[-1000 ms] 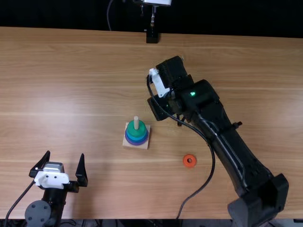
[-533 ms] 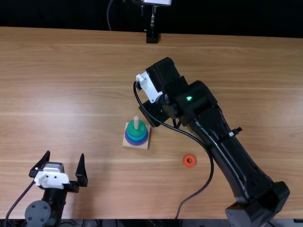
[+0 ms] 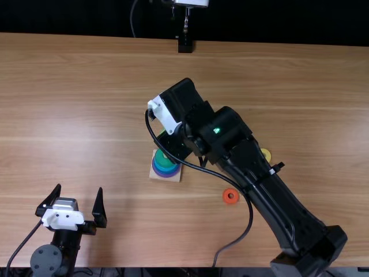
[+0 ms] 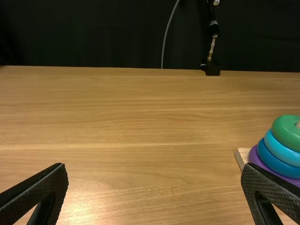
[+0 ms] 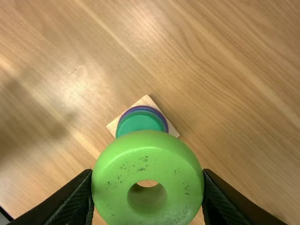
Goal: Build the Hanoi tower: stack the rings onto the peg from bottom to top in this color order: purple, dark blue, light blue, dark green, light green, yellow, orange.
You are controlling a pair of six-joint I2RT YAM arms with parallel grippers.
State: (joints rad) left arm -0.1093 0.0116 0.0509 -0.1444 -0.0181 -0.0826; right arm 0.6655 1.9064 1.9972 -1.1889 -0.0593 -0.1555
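Observation:
In the top view my right gripper [image 3: 174, 145] hangs over the peg's wooden base [image 3: 166, 178], hiding the peg. Its fingers hold the light green ring [image 5: 117, 176] from both sides in the right wrist view, where the gripper [image 5: 147, 172] is above the stack. Stacked there are the purple ring [image 4: 253, 156], dark blue ring [image 4: 276, 161], light blue ring [image 4: 280, 149] and dark green ring [image 4: 286, 131] on top. My left gripper [image 3: 79, 190] stands open at the lower left, away from the stack; in its wrist view the gripper [image 4: 154, 173] has widely parted fingers.
An orange ring [image 3: 230, 196] lies right of the base, near the right arm's cable. Partly behind the right arm is a yellow ring [image 3: 266, 154]. A black stand [image 3: 185, 45] is at the table's far edge.
My right gripper has moved left over the stack, covering the peg that showed before. The yellow ring has come into sight beside the arm. The left arm has stayed still.

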